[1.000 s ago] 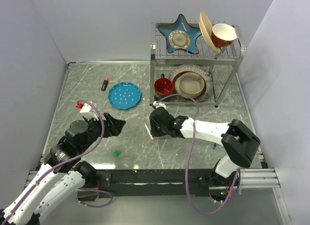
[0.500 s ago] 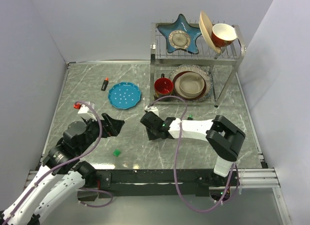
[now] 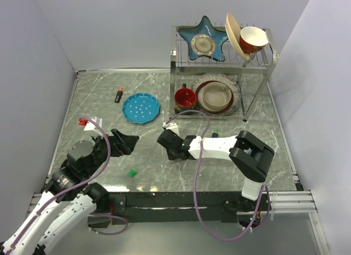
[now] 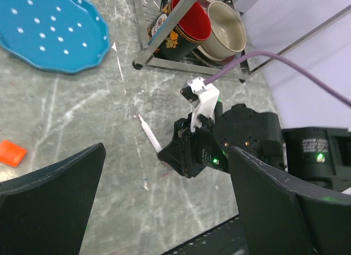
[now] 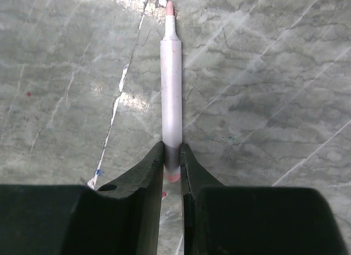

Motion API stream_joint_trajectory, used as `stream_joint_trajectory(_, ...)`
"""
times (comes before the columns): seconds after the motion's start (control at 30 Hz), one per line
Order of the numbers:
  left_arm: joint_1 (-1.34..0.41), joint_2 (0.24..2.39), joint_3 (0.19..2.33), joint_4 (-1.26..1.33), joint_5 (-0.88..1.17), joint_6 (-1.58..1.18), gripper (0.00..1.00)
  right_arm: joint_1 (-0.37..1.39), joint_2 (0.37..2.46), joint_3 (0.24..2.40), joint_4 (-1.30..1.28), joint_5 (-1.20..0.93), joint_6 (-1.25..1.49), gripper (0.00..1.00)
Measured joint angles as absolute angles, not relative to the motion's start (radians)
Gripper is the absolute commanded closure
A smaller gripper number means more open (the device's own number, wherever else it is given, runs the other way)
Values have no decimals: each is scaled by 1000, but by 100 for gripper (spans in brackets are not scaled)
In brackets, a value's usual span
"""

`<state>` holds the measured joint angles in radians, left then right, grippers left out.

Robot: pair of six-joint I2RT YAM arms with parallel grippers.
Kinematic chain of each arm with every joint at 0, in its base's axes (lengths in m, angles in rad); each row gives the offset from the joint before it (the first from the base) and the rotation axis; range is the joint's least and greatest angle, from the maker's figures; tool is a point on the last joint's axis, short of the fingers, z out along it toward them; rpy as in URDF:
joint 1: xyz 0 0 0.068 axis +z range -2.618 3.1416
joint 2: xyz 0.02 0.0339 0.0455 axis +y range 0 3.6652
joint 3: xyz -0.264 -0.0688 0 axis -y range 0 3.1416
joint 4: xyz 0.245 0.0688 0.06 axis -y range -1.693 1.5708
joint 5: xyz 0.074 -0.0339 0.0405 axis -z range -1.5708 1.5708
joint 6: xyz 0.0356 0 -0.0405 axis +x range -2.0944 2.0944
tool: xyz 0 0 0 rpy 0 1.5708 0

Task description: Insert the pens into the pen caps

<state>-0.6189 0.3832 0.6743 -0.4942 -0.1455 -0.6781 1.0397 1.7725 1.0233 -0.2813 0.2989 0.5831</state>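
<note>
Right end effector (image 5: 173,152) clenched on slim cylindrical white pen (image 5: 171,85); left end effector (image 4: 167,153) spread wide.

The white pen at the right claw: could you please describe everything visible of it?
The white pen is a slim, plastic-looking barrel, narrowing to a bare pinkish tip with no cap on; a pinkish bit shows at its rear end. It appears to lie flat on the grey marbled table, tip pointing away from the right claw, whose two dark jaws pinch its rear end from both sides. Nothing else touches it.
</note>
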Motion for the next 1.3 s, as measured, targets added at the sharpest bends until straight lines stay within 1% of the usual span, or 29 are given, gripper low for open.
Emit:
stream_joint_trajectory(0.13,-619,387,674,-498,-146,-728,4,1045,1722,959,-237,302,591,98)
stream_joint_trajectory(0.17,-619,390,674,-497,-144,-741,7,1049,1697,936,-226,302,594,98)
stream_joint_trajectory(0.23,-619,393,667,-485,-136,-768,10,1056,1653,905,-218,302,599,99)
stream_joint_trajectory(0.27,-619,395,658,-474,-131,-783,14,1061,1621,887,-205,301,605,99)
stream_joint_trajectory(0.4,-619,436,597,-414,-91,-835,18,1081,1511,849,-152,286,617,100)
stream_joint_trajectory(0.63,-619,624,531,-298,-17,-893,25,1124,1393,829,-70,241,638,100)
stream_joint_trajectory(0.8,-619,694,531,-230,11,-912,29,1149,1321,804,-33,202,653,100)
stream_joint_trajectory(1.0,-619,728,529,-162,36,-916,34,1159,1300,798,-5,174,662,100)
stream_joint_trajectory(1.2,-619,764,524,-130,69,-935,50,1159,1288,797,16,155,668,100)
stream_joint_trajectory(1.27,-619,770,520,-120,81,-938,60,1159,1287,797,25,147,673,100)
stream_joint_trajectory(1.3,-619,772,516,-111,89,-941,73,1159,1287,797,32,141,676,100)
